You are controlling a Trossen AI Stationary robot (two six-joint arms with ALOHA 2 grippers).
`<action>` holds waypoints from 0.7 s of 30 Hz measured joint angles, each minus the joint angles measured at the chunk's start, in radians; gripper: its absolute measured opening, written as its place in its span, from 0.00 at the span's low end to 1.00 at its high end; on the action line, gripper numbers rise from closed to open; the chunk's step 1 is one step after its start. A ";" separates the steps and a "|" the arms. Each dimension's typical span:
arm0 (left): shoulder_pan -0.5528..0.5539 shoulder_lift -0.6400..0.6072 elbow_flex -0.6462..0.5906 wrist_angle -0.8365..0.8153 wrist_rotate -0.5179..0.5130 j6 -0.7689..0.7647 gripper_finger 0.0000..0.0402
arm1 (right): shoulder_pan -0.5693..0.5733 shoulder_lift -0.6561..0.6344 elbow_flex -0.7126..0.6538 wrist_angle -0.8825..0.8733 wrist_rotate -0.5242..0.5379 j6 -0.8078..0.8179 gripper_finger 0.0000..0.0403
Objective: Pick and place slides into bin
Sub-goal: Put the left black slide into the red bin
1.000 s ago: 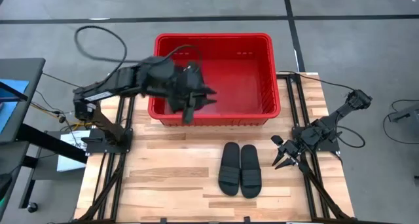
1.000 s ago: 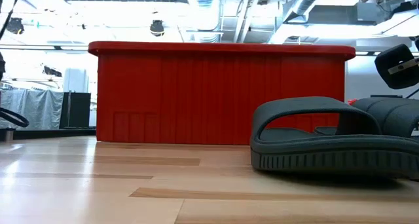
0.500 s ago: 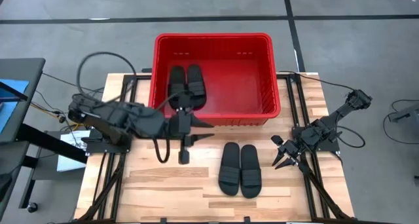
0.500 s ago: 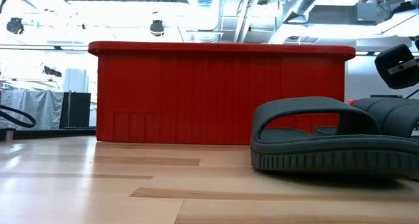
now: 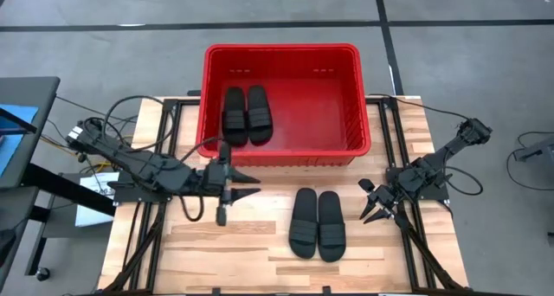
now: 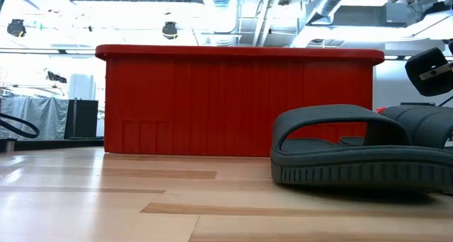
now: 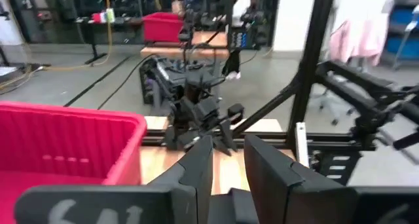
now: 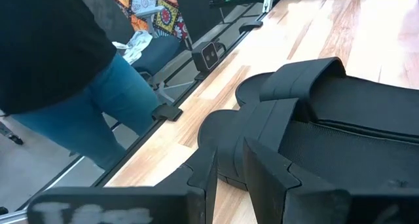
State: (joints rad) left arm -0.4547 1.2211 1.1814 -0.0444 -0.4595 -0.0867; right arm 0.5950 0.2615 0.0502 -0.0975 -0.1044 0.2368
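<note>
The red bin [image 5: 281, 48] stands at the table's far middle; its wall fills the low view [image 6: 241, 100]. Two black slides [image 5: 245, 114] lie side by side on its floor, in its left part. Two more slides [image 5: 316, 224] lie side by side on their soles on the table in front of the bin, and also show in the low view [image 6: 354, 150] and the right wrist view [image 8: 327, 119]. My left gripper [image 5: 253, 176] is nearly shut and empty, well above the table before the bin's left near corner. My right gripper [image 5: 374, 214] is slightly open and rests right of the table slides.
Black frame rails run along the table's left and right edges [image 5: 160, 201]. A person in jeans [image 8: 85, 99] stands beyond the table's near edge. Bare wood lies in front of the bin's left half [image 5: 260, 235].
My left gripper has drawn back from over the bin's left part, toward the table's near and left edges and down, to a place in front of the bin. The two slides now show lying in the bin where the arm stood.
</note>
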 joint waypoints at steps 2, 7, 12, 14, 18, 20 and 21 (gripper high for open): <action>-0.013 -0.046 -0.090 0.078 0.003 0.000 0.19 | 0.000 0.000 0.000 0.000 0.000 0.000 0.16; -0.031 -0.163 -0.240 0.141 0.009 0.008 0.19 | -0.006 0.000 0.000 0.000 0.003 0.000 0.16; -0.031 -0.236 -0.323 0.155 0.106 -0.006 0.19 | -0.023 0.000 0.000 0.000 0.006 -0.028 0.16; -0.031 -0.260 -0.349 0.154 0.153 0.009 0.19 | -0.026 0.000 0.000 0.001 0.006 -0.031 0.16; -0.031 -0.311 -0.395 0.162 0.183 0.025 0.19 | -0.028 0.000 0.000 0.001 0.007 -0.032 0.16; -0.030 -0.337 -0.412 0.187 0.182 0.024 0.19 | -0.028 0.000 0.000 0.006 0.007 -0.024 0.16; -0.030 -0.349 -0.418 0.200 0.182 0.024 0.19 | -0.028 0.000 -0.001 0.014 0.005 0.005 0.16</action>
State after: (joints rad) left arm -0.4850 0.8722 0.7630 0.1555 -0.2771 -0.0625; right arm 0.5673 0.2615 0.0494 -0.0839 -0.0991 0.2420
